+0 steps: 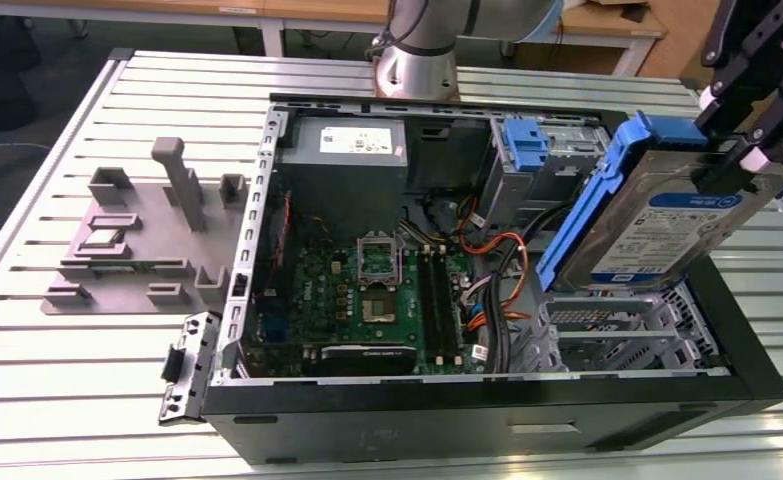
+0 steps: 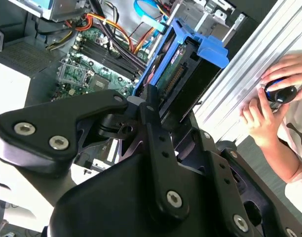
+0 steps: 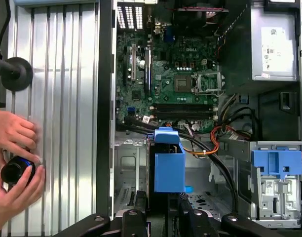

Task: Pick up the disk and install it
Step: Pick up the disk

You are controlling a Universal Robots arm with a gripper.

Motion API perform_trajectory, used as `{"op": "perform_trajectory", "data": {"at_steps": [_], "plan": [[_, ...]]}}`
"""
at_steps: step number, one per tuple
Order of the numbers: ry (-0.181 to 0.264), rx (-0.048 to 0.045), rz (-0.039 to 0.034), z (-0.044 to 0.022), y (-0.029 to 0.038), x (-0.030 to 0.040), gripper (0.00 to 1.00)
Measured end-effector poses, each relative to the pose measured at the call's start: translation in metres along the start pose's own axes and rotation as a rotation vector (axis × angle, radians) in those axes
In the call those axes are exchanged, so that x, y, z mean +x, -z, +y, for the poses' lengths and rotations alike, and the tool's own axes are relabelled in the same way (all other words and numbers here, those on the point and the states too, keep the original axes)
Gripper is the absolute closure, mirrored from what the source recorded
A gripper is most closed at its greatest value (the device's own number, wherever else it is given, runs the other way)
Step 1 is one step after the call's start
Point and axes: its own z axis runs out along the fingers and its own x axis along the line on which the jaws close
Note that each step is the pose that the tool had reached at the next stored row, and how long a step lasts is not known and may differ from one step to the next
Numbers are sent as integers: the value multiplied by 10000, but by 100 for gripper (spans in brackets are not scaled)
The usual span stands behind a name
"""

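The disk (image 1: 667, 218), a silver drive with a white-and-blue label in a blue carrier, hangs steeply tilted above the open computer case (image 1: 498, 400), over the metal drive cage (image 1: 618, 325) at the exterior view's right. My gripper (image 1: 745, 160) is shut on its upper end. The second wrist view shows the disk (image 2: 175, 74) edge-on beyond the black fingers (image 2: 151, 106). In the first wrist view its blue carrier (image 3: 169, 165) stands just ahead of my gripper (image 3: 166, 217), above the cage floor.
Inside the case lie the motherboard (image 1: 371, 290), a grey power supply (image 1: 344, 150), loose cables (image 1: 491, 290) and a blue latch piece (image 1: 525, 150). A grey fixture (image 1: 138, 230) stands on the slatted table (image 1: 84, 390). A person's hands (image 3: 13, 163) hold a small black object beside the case.
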Motion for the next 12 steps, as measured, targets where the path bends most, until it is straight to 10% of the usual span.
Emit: {"op": "perform_trajectory", "data": {"at_steps": [6, 12], "plan": [[-1, -2, 6, -16, 152, -5, 65], [-2, -2, 3, -15, 162, -6, 65]]}}
